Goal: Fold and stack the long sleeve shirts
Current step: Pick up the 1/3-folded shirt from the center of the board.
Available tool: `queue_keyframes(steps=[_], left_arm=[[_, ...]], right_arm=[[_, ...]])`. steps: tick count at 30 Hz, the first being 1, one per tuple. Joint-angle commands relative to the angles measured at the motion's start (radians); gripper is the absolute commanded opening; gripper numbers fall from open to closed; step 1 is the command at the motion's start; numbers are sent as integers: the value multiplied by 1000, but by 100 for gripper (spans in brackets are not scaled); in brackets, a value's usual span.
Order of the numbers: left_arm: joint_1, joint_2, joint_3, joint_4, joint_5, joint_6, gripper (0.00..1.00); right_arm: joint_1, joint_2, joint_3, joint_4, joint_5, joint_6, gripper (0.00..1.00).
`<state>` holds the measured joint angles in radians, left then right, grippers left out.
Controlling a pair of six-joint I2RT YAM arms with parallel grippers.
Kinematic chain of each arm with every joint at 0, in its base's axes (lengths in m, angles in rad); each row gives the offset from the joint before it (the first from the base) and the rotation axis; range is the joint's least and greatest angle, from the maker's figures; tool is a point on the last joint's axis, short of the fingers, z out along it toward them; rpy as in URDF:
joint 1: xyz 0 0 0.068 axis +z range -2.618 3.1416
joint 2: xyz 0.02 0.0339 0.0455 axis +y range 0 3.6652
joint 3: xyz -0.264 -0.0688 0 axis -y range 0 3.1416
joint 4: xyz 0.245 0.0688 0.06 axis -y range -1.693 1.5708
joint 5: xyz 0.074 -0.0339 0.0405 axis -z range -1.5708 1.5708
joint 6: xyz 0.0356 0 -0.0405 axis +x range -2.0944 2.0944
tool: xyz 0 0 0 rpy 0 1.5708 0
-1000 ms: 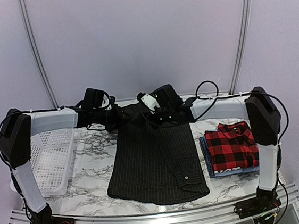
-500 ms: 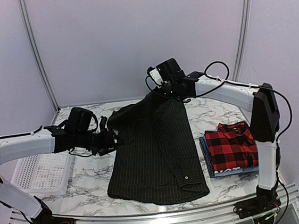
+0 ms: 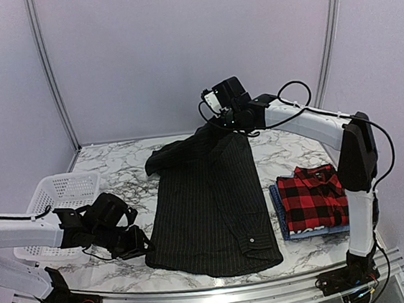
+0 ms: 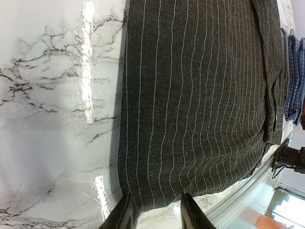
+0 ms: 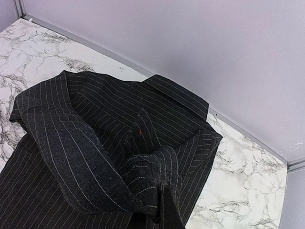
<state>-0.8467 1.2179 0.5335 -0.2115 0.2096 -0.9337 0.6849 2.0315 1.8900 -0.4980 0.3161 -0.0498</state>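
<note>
A black pinstriped shirt [image 3: 211, 208] lies lengthwise down the middle of a marble table [image 3: 119, 189]. Its near hem lies flat, and one sleeve is held up off the surface by the right gripper [image 3: 229, 122], whose fingers are pinched closed on a bunch of the cloth. The left gripper [image 3: 138, 241] sits low at the near left, fingers [image 4: 125, 214] spread apart with the shirt's near-left hem corner just between them. On the right, a folded red plaid shirt [image 3: 312, 198] rests on a folded blue shirt [image 3: 276, 212], and a white basket [image 3: 63, 202] stands at the left.
</note>
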Motion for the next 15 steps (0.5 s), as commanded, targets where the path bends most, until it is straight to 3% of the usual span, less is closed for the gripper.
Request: queue_keyframes(steps=[1, 5, 15], left_arm=[[-34, 4, -4, -30, -47, -30, 34], [-56, 31, 29, -86, -92, -20, 29], [-68, 0, 42, -173, -143, -22, 29]], right_arm=[[-3, -21, 50, -18, -5, 10, 0], [-3, -29, 57, -29, -5, 10, 0], [-3, -52, 56, -37, -3, 7, 0]])
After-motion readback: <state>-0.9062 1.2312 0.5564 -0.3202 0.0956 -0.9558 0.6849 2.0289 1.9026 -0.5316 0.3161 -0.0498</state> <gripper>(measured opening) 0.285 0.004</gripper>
